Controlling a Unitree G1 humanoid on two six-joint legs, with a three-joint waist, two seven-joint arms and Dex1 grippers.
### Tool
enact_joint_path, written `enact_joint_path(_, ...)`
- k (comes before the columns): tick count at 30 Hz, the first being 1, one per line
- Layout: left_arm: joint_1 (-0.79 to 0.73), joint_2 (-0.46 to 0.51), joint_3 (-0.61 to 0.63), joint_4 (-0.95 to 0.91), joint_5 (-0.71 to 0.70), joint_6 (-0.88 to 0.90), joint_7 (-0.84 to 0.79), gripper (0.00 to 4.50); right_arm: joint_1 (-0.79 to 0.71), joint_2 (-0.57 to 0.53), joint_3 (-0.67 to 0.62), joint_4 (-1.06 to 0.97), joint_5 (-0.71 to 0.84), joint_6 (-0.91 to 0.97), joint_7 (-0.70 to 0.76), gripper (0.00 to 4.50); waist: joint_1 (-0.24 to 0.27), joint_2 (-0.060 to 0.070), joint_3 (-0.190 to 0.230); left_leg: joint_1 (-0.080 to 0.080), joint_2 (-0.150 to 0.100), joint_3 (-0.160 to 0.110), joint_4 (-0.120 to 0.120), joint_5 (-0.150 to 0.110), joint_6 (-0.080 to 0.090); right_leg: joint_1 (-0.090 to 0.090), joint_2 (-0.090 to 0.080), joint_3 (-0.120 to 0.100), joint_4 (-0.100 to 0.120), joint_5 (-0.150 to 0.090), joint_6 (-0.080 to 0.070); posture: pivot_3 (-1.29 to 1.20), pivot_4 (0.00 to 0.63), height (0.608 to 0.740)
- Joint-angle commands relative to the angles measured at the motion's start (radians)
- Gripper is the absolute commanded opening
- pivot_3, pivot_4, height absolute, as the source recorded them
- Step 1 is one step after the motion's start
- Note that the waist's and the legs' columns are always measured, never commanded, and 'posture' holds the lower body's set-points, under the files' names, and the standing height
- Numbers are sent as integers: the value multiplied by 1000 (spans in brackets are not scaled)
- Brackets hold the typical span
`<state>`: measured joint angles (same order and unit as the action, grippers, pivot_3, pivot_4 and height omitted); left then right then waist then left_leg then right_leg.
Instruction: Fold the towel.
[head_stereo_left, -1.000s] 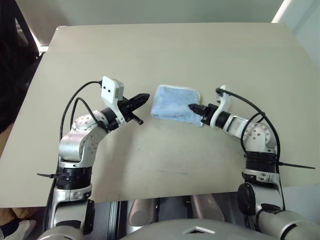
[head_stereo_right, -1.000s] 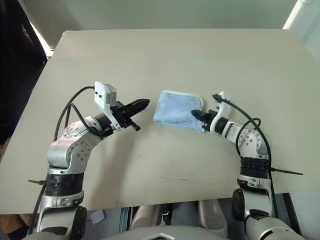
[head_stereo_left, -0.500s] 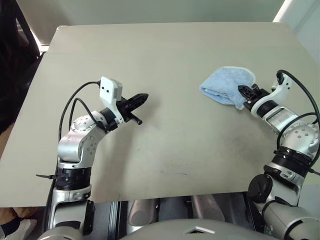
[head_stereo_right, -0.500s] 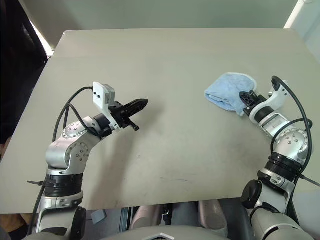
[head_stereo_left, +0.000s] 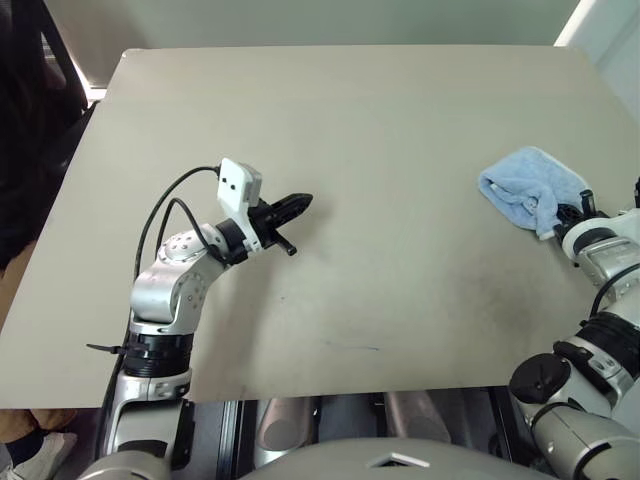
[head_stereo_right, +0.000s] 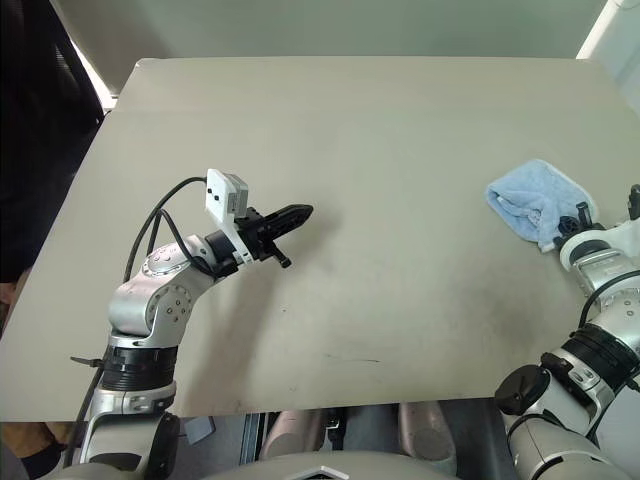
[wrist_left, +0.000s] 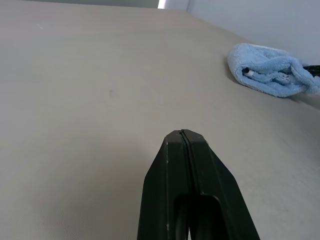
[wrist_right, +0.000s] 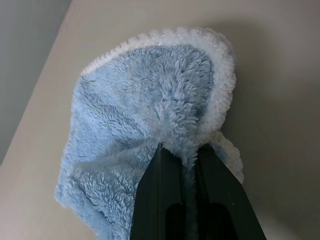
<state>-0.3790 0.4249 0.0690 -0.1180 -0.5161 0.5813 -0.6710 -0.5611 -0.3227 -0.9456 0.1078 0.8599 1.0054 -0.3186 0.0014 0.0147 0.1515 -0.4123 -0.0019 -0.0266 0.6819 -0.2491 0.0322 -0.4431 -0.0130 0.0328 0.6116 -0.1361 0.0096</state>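
The towel (head_stereo_left: 528, 191) is lying bunched on the bench (head_stereo_left: 380, 110) close to its right edge, about halfway along that edge. The right pincer (wrist_right: 186, 159) is pinching a fold of the towel between its closed fingers. The left pincer (head_stereo_left: 298, 205) is hovering over the bench's left-middle part with its fingers pressed together, holding nothing, well apart from the towel.

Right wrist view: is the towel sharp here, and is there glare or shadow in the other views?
Right wrist view: towel pile crisp, right gripper shut on it. Left wrist view: left gripper close and soft-edged, towel sharper. Left eye view: even light on the table, no glare, faint shadow under the left arm, a bright strip in the top corner.
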Motion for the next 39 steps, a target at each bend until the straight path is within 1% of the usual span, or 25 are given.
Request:
enact_joint_path(1,-8,3,8,-30,-1,-22,-5,0,10,-8,-6,-40,31,-16,-24,47,0,0,0,0,0,0,0,0,0,0,0,0,0,0,0,0,150,736)
enact_joint_path(4,-10,3,8,-31,-2,-20,-5,0,19,-7,-7,-43,54,-11,-24,827,3,0,0,0,0,0,0,0,0,0,-1,0,-1,0,1,0,150,736)
enact_joint_path(6,-10,2,7,-31,-2,-20,-6,0,28,-10,-1,-50,67,-2,-22,1449,3,0,0,-1,-1,0,0,0,0,0,-1,0,-1,0,1,0,150,736)
enact_joint_path(7,-10,2,6,-33,-2,-20,-6,0,32,-10,1,-53,75,-1,-24,1864,3,0,0,-1,-1,0,0,0,0,0,-1,0,-1,0,1,0,150,736)
enact_joint_path(14,-10,0,3,-29,-1,-23,-9,0,56,-7,12,-81,122,2,-41,4377,3,0,0,-1,-1,0,0,0,0,0,-1,0,0,0,1,0,150,736)
enact_joint_path(15,-9,0,3,-30,-1,-23,-10,0,61,-6,12,-89,129,3,-45,4475,3,0,0,-1,-1,0,1,0,0,0,-1,0,0,0,1,0,150,736)
enact_joint_path(18,-7,0,2,-32,-2,-23,-10,0,78,-5,11,-114,146,-7,-64,4475,3,0,0,-1,-1,0,1,0,1,0,-1,0,-1,0,2,0,150,736)
enact_joint_path(21,-1,0,1,-35,-4,-22,-11,0,91,-7,-25,-131,137,-70,-117,4475,3,0,0,-1,-1,0,0,0,1,0,-1,0,-1,-1,2,0,150,736)
enact_joint_path(23,1,-1,0,-35,-5,-22,-12,0,101,-18,-30,-136,133,-100,-125,4475,3,0,0,-1,-1,0,0,0,1,0,-1,0,-1,0,3,0,150,736)
enact_joint_path(30,-4,-1,-4,-28,-6,-20,-20,0,144,-72,38,-191,93,-209,-38,4475,3,0,0,-1,-1,0,1,0,1,0,-1,0,0,0,3,0,150,736)
enact_joint_path(32,-10,1,-4,-22,-6,-20,-23,0,175,-116,147,-254,47,-214,59,4475,3,0,0,-1,-1,0,1,0,1,0,-1,0,0,0,3,0,150,736)
enact_joint_path(33,-12,2,-5,-17,-3,-21,-25,0,203,-153,240,-302,10,-214,135,4475,2,0,0,-1,-1,0,1,0,1,0,-1,0,0,0,3,0,150,736)
enact_joint_path(34,-13,3,-5,-14,-1,-22,-27,0,223,-178,304,-335,-17,-216,187,4475,0,1,0,-1,-1,0,1,0,1,0,-1,0,0,0,4,0,150,736)
enact_joint_path(36,-10,9,-7,-6,11,-27,-29,0,283,-241,493,-436,-71,-226,342,4475,-5,1,0,-1,0,0,1,0,1,0,-1,0,0,0,5,0,150,736)
enact_joint_path(39,-1,20,-8,-2,25,-35,-30,0,327,-268,676,-540,-96,-236,484,4475,-7,0,-1,-1,1,0,0,1,-1,1,1,-1,-1,-4,10,0,150,736)
